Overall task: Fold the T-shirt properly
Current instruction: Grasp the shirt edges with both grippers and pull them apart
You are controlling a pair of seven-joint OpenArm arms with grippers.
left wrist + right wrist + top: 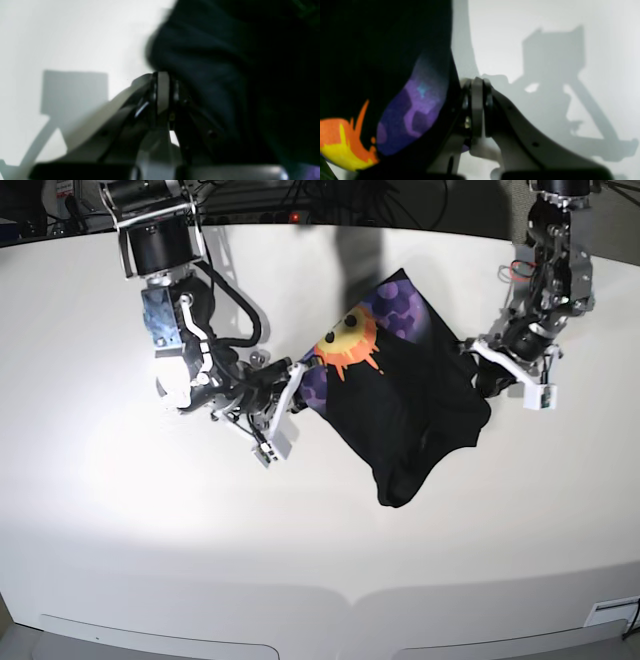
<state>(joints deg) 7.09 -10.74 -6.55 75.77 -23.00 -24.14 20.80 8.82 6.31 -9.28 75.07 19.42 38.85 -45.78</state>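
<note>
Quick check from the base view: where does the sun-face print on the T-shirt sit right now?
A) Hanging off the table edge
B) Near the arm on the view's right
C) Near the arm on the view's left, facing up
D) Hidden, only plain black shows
C: the orange sun print faces up at the end of the T-shirt next to the right gripper, on the view's left.

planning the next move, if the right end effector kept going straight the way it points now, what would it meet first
The right end effector, shut on the T-shirt, points across the table toward the left end effector. The shirt's own cloth comes first; depth beyond it is unclear.
</note>
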